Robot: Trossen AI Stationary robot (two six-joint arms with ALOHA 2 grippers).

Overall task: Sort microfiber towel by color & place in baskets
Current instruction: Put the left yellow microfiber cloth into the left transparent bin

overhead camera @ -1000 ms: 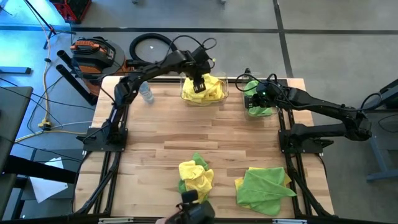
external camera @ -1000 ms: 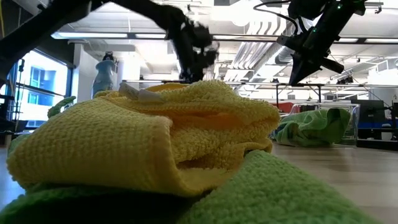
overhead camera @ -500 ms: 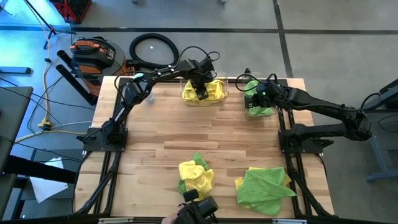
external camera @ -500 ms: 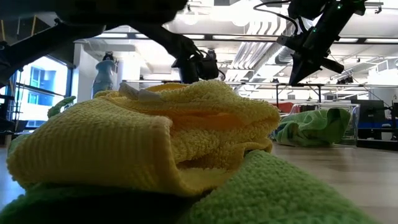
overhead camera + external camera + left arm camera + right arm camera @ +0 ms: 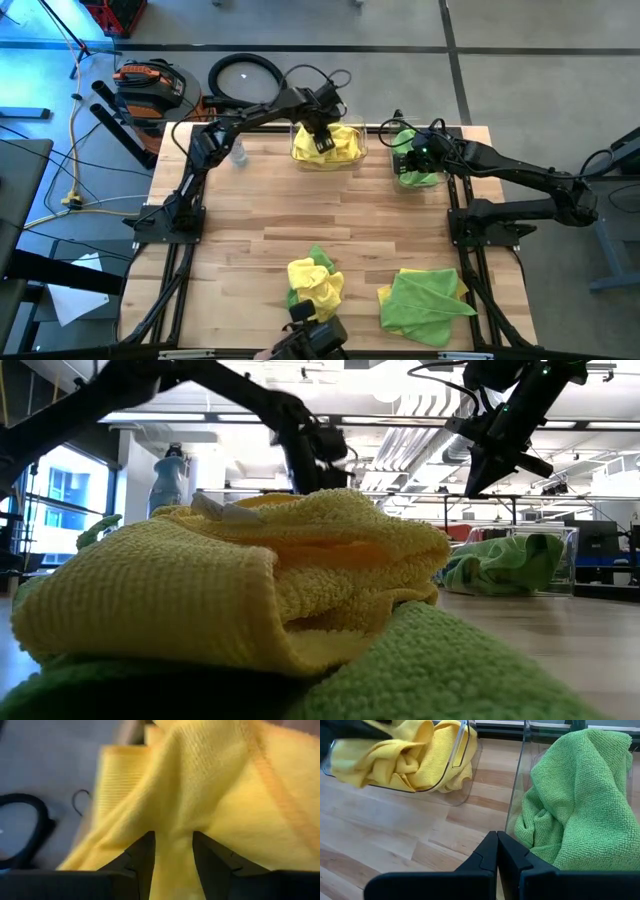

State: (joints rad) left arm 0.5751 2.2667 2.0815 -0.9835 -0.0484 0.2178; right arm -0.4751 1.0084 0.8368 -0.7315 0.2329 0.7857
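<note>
Both arms are dark, slim, jointed tubes on black frame bases at the table's sides. Black cables loop over the left arm near its wrist. The right arm shows a small green light by its wrist. Fingers are matte black, angular.

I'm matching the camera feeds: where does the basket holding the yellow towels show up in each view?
High view: basket of yellow towels at the table's far edge, under the left end effector.
Low view: hidden behind the near towel pile.
Left wrist view: mostly yellow towel visible; basket not discernible.
Right wrist view: basket beside the shared landmark, the green-towel basket.
</note>
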